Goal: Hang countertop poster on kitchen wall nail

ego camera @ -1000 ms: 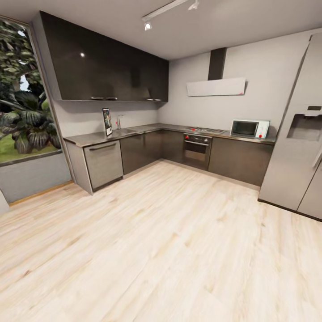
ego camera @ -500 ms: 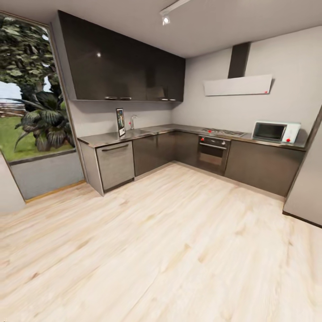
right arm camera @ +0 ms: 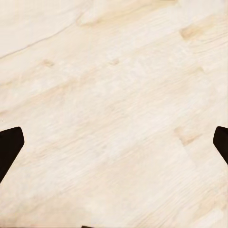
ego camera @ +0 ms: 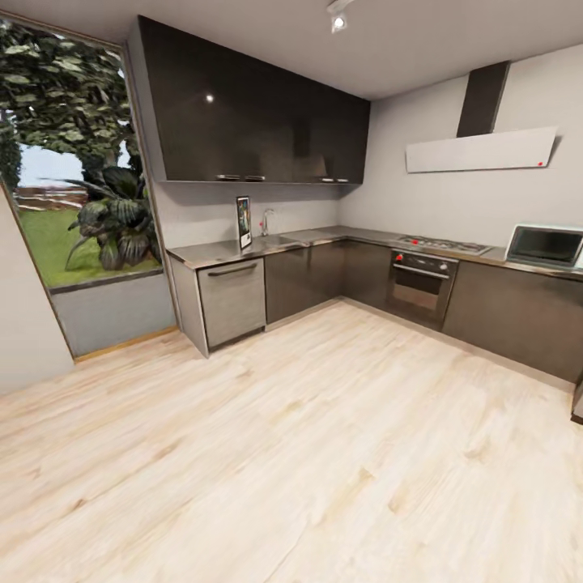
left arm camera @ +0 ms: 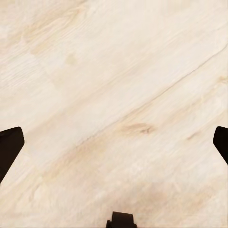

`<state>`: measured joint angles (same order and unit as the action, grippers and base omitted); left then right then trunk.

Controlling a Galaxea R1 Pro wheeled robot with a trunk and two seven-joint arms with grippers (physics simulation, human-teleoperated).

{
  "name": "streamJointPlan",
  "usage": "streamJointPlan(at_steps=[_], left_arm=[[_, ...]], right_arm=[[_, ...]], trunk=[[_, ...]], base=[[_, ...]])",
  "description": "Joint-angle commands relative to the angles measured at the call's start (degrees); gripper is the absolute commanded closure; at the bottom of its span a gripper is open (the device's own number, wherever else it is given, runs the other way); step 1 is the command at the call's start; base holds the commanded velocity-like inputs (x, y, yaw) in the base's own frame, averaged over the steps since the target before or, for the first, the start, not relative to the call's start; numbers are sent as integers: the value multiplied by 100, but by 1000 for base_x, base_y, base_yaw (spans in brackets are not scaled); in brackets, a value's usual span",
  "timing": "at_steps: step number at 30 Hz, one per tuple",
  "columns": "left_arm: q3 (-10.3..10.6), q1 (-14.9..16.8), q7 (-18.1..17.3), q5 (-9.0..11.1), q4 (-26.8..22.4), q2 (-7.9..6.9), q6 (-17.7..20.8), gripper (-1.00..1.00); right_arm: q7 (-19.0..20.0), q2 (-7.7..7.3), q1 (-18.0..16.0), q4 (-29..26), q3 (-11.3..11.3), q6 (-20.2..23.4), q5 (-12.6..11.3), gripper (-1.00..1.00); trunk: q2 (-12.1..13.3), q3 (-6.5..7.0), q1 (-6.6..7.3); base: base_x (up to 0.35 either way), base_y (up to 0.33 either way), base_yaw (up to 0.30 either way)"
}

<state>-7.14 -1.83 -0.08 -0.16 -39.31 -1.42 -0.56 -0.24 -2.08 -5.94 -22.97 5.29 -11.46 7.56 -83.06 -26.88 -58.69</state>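
A kitchen is seen from the head view, with a wide light wooden floor [ego camera: 308,453] in front of an L-shaped grey tabletop [ego camera: 214,253] that is carried by dark cabinets. The poster [ego camera: 244,222] is placed upright on this tabletop, about midway between its front and back edges, just beside the sink and the chrome tap [ego camera: 264,220]. Its picture is too small to be read. Further along the tabletop a hob [ego camera: 441,243] above an oven [ego camera: 419,278] is found, and a microwave [ego camera: 545,245] is cut off by the picture border. Dark upper cabinets [ego camera: 251,121] are hung above, and a large window [ego camera: 73,170] with plants is seen beside the tabletop's near end. Much open floor is left between the camera and the cabinets. No wall nail can be made out.

In the wrist views the left end effector [left arm camera: 114,142] and the right end effector [right arm camera: 114,142] are held wide apart above the floor boards, and nothing is gripped by them.
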Motion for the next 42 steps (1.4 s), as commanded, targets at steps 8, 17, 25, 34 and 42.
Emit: streamJointPlan(at_steps=[8,17,25,34,42], left_arm=[[0,-2,-1,-2,-7,1,-6,-100],[-5,-2,-1,-2,-7,1,-6,-100],[-6,-2,-2,-2,-7,1,-6,-100],[0,-2,-1,-2,-7,1,-6,-100],[2,-2,-1,-9,-7,1,-6,-100]], right_arm=[[-3,-3,-4,3,8,-14,27,-100],[-3,-3,-4,3,7,-14,27,-100],[-3,-3,-4,3,7,-14,27,-100],[-3,-3,-4,6,9,-14,27,-100],[-3,-3,-4,6,11,-14,27,-100]], trunk=[[-2,-5,-4],[-2,-5,-4],[-2,-5,-4],[-2,-5,-4],[-2,-5,-4]], base=[[336,-15,8],[336,-79,0],[336,-81,0],[336,-80,4],[334,-95,133]])
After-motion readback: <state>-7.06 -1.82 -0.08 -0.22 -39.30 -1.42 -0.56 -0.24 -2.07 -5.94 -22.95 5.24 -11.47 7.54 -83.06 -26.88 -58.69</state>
